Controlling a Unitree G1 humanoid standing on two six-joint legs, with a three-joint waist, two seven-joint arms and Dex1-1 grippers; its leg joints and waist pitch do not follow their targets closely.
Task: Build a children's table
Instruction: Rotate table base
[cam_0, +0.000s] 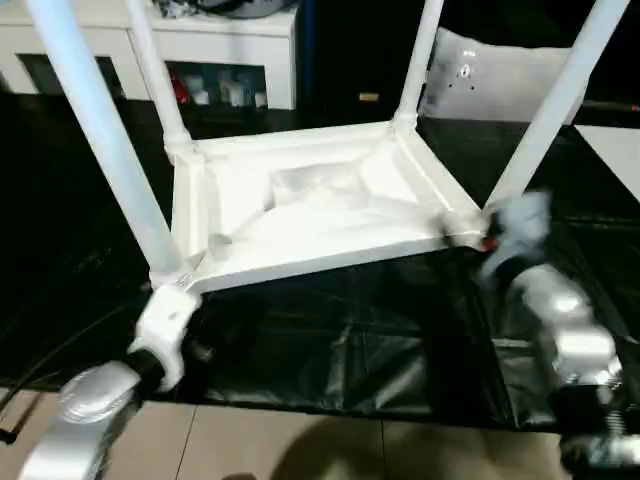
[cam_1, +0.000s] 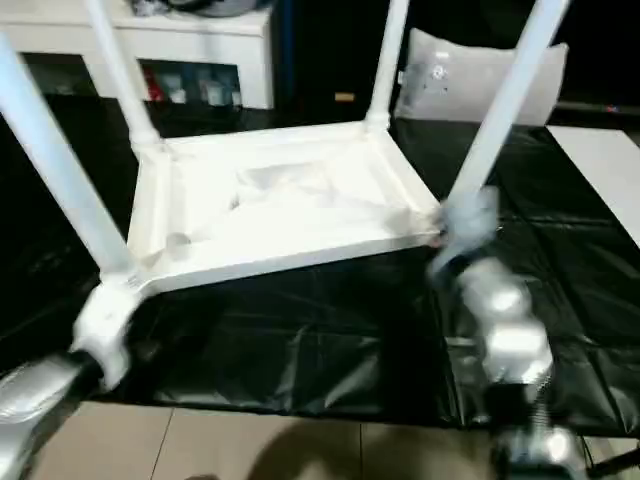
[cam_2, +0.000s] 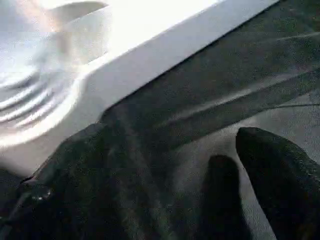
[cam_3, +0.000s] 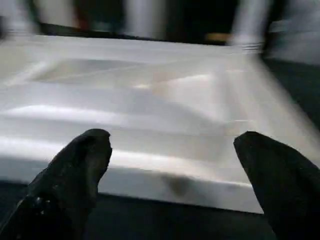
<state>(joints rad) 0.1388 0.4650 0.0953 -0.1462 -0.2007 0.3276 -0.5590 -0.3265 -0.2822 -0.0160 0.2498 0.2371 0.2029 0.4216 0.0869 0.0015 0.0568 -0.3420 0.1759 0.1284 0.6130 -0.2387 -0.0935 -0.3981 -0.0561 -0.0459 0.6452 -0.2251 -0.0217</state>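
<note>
The white plastic children's table (cam_0: 310, 215) lies upside down on the black-covered work surface (cam_0: 350, 350), its rectangular top flat against the cover and its ribbed underside facing up. All four long tapered white tubular legs stand in the round corner sockets and rise out of the picture.

The left gripper (cam_2: 200, 190) sits at the near left corner, just below the base of the near left leg (cam_0: 105, 140); its black fingers are spread, with the table's white edge lying across and beyond them. The right gripper (cam_3: 172, 175) is at the near right corner beside the near right leg (cam_0: 555, 110), fingers wide apart and holding nothing, pointed across the near rim toward the far side.

Judged from this, assembly looks finished and the table remains to be turned upright. Its long axis runs left to right between the two grippers, so each arm is nearest its own corner and a two-handed lift seems the likely call.
</note>
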